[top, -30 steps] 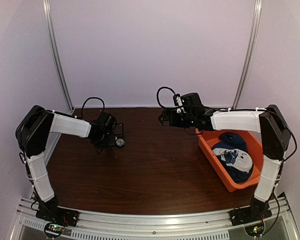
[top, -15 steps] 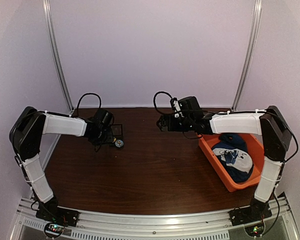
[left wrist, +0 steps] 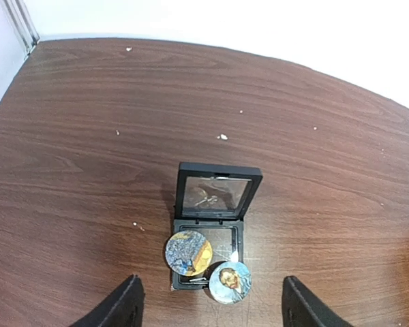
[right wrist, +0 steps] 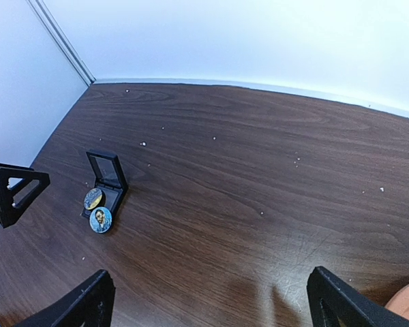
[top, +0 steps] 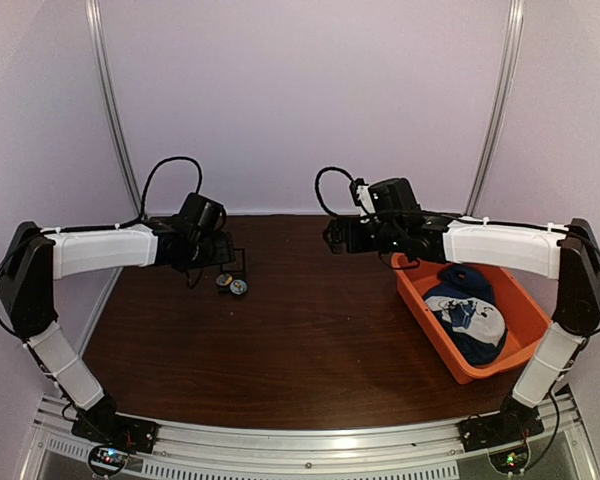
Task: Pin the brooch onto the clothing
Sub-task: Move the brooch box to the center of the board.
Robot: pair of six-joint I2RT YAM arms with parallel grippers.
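**Both my jaws wide, brooch lying by the open box**

My landmark is the small black hinged box (left wrist: 217, 221). It sits on the dark wooden table (left wrist: 88, 136) with its clear-windowed lid standing up.

The brooch (left wrist: 229, 282), a little round badge in bluish tones with a portrait face on it, lies at the box's near corner. It seems to sit half on the edge of the base and half on the wood. Just beside it, over the base's other near corner, rests a second round badge (left wrist: 188, 253) in yellow and blue.

My left jaws (left wrist: 211, 310) stand wide on the near side of the box, one finger out to each side. There is nothing between them, and neither finger touches the brooch.

My right jaws (right wrist: 215, 306) are spread as wide, empty, and well apart from the box. From that wrist the box looks small, off towards the table's left edge.

The navy T-shirt (top: 467, 312) lies crumpled with its white print showing, far to the right of the box. It sits inside an orange plastic tub (top: 412, 285).
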